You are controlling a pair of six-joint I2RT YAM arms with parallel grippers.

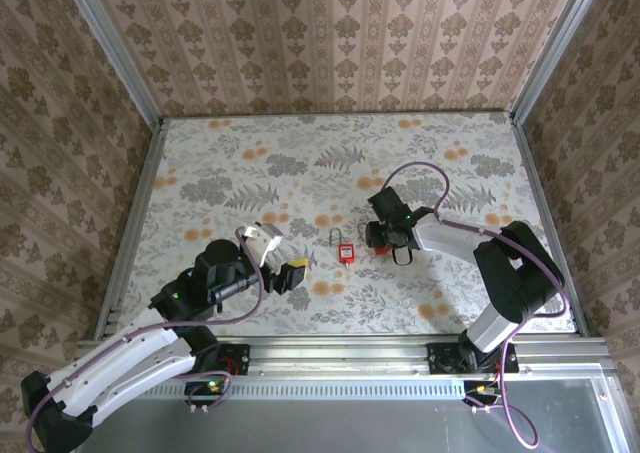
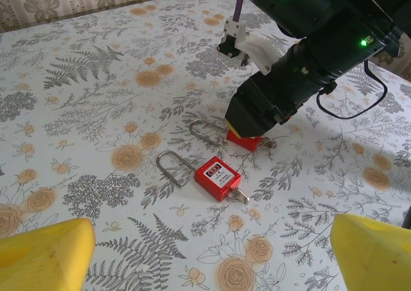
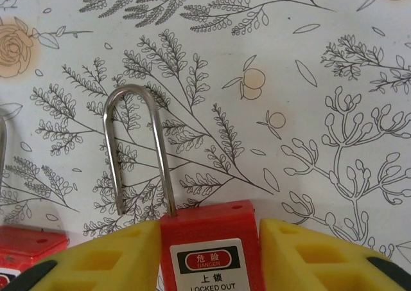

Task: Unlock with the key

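Padlocks, red-bodied with steel shackles, are counted as two on the floral bench [image 1: 250, 153]. The yellow left fingers [image 2: 45, 255] are spread wide, empty. By the right wrist view the right fingers [image 3: 115, 259] are shown clamped on the far padlock [image 3: 209, 259]; by the left, a silver key [image 2: 241, 196] in the near padlock [image 2: 217, 178].

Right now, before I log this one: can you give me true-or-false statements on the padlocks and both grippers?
1. The free padlock and the gripped padlock are both red. True.
2. The left gripper holds the free padlock. False: it is open and empty.
3. The right gripper has its pads against both sides of the gripped padlock. True.
4. The padlocks are stacked. False: they lie side by side on the table.
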